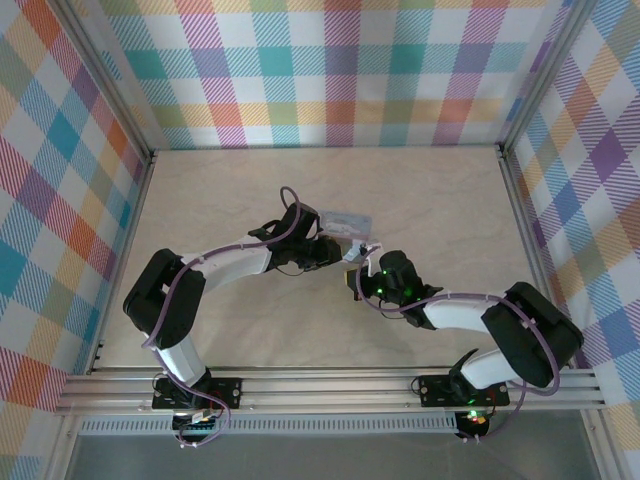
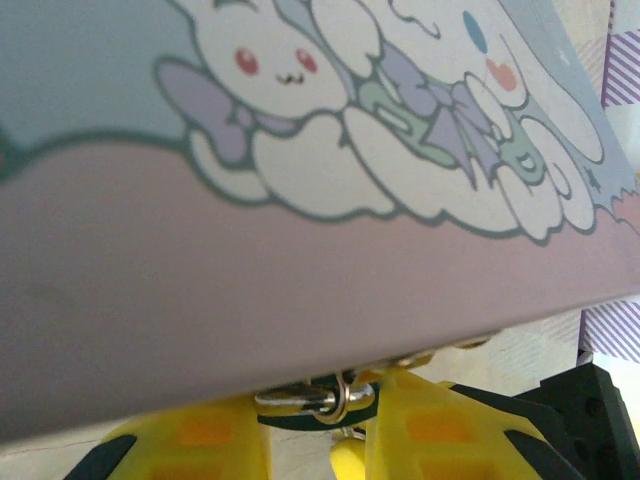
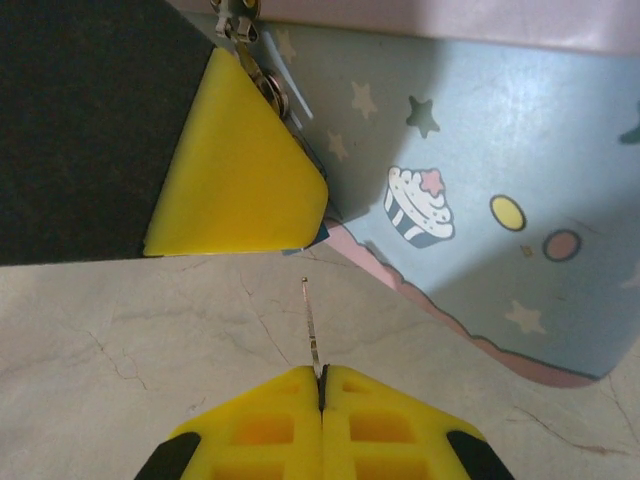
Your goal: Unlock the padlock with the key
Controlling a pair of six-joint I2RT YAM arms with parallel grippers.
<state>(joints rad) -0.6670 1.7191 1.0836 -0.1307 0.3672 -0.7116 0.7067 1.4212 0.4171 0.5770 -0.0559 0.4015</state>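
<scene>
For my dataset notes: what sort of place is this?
Probably a robot test booth: plaid-patterned walls enclose a pale tabletop; the left arm and right arm are bolted to an aluminium rail.

- Left arm (image 1: 235, 262): white shells, bulky black joint housings, and a purple cable (image 1: 290, 195) looping behind the gripper.
- Right arm (image 1: 455, 315): the same white and black, purple-cabled too. Green lights (image 1: 385, 285) glow on the black housing just behind its gripper.
- Left gripper (image 2: 320, 440): yellow fingers (image 2: 200, 440) with shallow rectangular pockets and black trim at their outer edges.
- Right gripper (image 3: 321, 375): matching yellow fingers (image 3: 265, 430), pocketed, with black outer corners.
- Black base plates (image 1: 195, 390) sit at the ends farthest from the grippers.
</scene>
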